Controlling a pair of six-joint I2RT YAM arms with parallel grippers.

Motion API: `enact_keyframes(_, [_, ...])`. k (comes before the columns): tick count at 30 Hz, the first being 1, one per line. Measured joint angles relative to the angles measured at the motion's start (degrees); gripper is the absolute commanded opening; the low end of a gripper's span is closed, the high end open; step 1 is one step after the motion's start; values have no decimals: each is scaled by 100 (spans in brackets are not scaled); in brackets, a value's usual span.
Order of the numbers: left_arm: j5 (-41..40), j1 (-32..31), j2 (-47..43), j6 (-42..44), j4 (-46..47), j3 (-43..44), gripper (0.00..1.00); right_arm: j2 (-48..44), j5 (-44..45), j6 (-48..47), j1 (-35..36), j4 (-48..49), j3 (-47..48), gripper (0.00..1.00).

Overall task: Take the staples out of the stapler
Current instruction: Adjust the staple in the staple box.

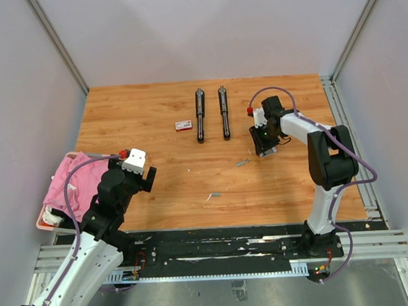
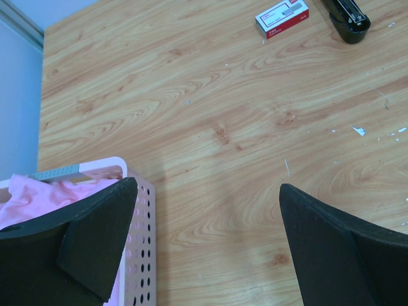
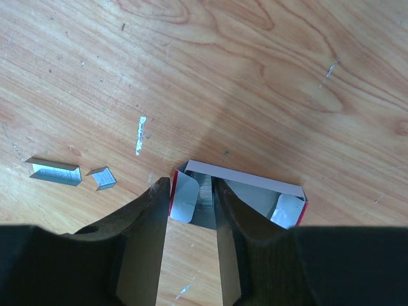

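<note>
Two long black stapler parts (image 1: pixel 199 115) (image 1: pixel 224 112) lie side by side at the back centre; one end shows in the left wrist view (image 2: pixel 347 16). Loose staples (image 1: pixel 242 162) (image 1: pixel 214 194) lie on the table; two short strips (image 3: pixel 56 172) (image 3: pixel 102 178) show in the right wrist view. My right gripper (image 1: pixel 264 148) (image 3: pixel 191 185) is nearly closed over the left end wall of an open red-and-white box (image 3: pixel 255 182). One finger is outside the box and one inside, with a flap and a staple strip (image 3: pixel 205 197) between them. My left gripper (image 1: pixel 148 176) (image 2: pixel 207 191) is wide open and empty above bare wood.
A closed red-and-white staple box (image 1: pixel 183 125) (image 2: pixel 282 18) lies left of the stapler parts. A pink perforated basket (image 2: pixel 143 242) with pink cloth (image 1: pixel 71 182) stands at the left edge beside my left gripper. Small metal flecks dot the wood. Grey walls enclose the table.
</note>
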Motion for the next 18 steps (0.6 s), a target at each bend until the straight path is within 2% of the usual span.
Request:
enact_keyframes(7, [2,0,0,0,0,-2,98,0,0,-4,0,2,0,28])
enact_keyframes(14, [0,0,0,0,0,-2,98,0,0,-4,0,2,0,28])
enact_keyframes(16, [0,0,0,0,0,-2,98,0,0,-4,0,0,0,32])
enact_keyframes(18, [2,0,0,0,0,-2,98,0,0,-2,0,0,0,42])
